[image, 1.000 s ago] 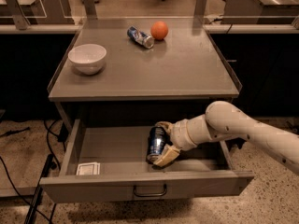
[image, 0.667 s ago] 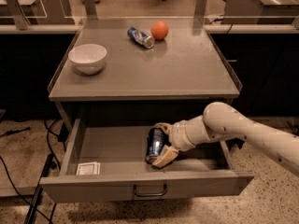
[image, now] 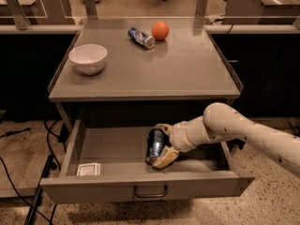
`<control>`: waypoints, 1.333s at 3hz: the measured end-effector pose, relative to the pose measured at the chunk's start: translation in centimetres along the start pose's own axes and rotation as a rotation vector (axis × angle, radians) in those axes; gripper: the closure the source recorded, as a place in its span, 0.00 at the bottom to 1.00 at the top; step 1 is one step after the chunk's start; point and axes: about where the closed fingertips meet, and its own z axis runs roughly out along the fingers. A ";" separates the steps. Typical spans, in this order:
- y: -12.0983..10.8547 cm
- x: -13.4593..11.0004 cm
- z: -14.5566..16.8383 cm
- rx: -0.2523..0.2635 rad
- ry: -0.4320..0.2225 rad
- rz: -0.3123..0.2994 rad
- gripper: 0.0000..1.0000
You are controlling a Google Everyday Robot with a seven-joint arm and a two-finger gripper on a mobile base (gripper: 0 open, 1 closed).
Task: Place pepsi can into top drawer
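The top drawer (image: 112,149) stands pulled open under the table, with its bar handle (image: 150,191) centred on the front panel. The pepsi can (image: 154,144), blue with white markings, sits inside the drawer right of the middle, low over the drawer floor. My gripper (image: 162,143) reaches in from the right and is opening around the can. One finger (image: 162,127) is behind the can and the other (image: 165,158) is in front of it. I cannot tell whether the can touches the drawer floor.
On the table top (image: 187,74) are a white bowl (image: 87,58) at the left, a slim blue-and-silver can (image: 141,37) lying at the back and an orange (image: 160,30) beside it. A white card (image: 88,169) lies in the drawer's front left corner. Cables run over the floor at the left.
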 end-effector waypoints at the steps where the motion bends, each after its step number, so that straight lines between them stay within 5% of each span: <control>1: 0.0 0.0 0.0 0.000 0.000 0.000 0.39; 2: 0.0 0.0 0.0 0.000 0.000 0.000 0.08; 4: 0.0 0.0 0.0 0.000 0.000 0.000 0.00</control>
